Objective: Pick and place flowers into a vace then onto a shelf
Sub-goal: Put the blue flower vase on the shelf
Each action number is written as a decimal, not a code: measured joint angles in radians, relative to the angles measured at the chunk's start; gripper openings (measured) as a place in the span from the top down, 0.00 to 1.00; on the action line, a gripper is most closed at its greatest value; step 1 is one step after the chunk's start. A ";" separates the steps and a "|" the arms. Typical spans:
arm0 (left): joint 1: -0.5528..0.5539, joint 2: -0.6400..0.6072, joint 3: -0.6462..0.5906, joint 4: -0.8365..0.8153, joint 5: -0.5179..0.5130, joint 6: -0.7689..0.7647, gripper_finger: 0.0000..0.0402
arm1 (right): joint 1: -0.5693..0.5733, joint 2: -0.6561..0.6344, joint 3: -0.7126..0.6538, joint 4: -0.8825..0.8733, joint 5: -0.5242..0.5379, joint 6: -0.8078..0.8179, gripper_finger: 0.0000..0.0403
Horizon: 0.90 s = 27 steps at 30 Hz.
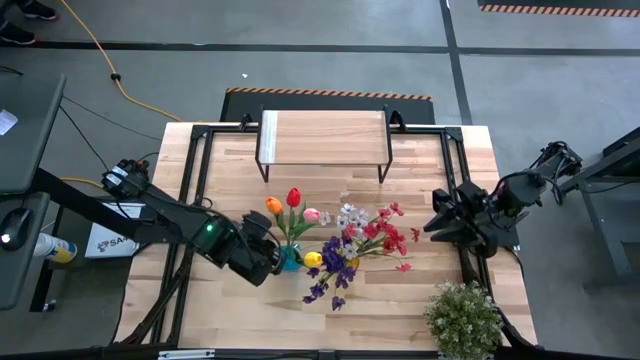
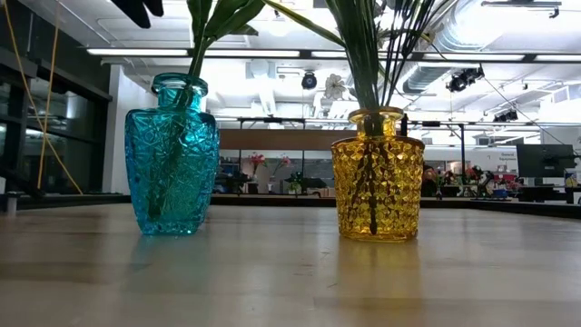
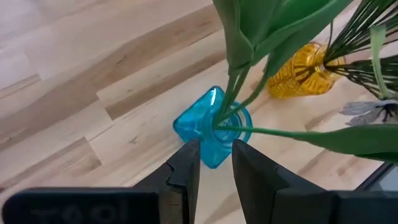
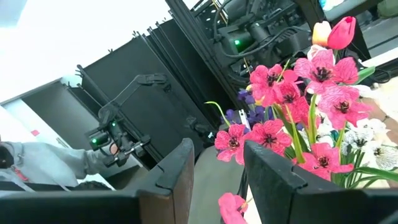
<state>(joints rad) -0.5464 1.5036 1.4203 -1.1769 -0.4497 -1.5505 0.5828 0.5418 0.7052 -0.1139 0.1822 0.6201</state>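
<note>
Tulips (image 1: 290,208) standing in blue vase (image 1: 289,258) on desk (image 1: 230,170). Left tool (image 1: 274,256) hovering just beside vase, fingers apart, gripping nothing. Right tool (image 1: 436,226) waiting near red sprays (image 1: 385,235), fingers apart.

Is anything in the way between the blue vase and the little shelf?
Nothing visible blocks it. In the high view the blue vase stands by the left gripper, and only bare table lies between it and the shelf. The yellow vase stands off to the side, out of that path.
</note>
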 joint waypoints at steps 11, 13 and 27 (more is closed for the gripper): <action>-0.046 0.000 -0.044 0.036 -0.001 0.007 0.68 | 0.000 0.000 0.000 0.000 -0.009 -0.013 0.68; -0.045 0.000 -0.074 0.071 -0.003 0.000 0.68 | 0.000 0.000 0.000 0.000 -0.009 -0.019 0.68; -0.147 0.001 -0.194 0.243 -0.020 0.077 0.68 | 0.000 0.000 0.000 0.000 -0.009 0.026 0.68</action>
<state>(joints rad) -0.6932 1.5043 1.2266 -0.9337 -0.4696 -1.4731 0.5830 0.5416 0.7052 -0.1141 0.1733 0.6460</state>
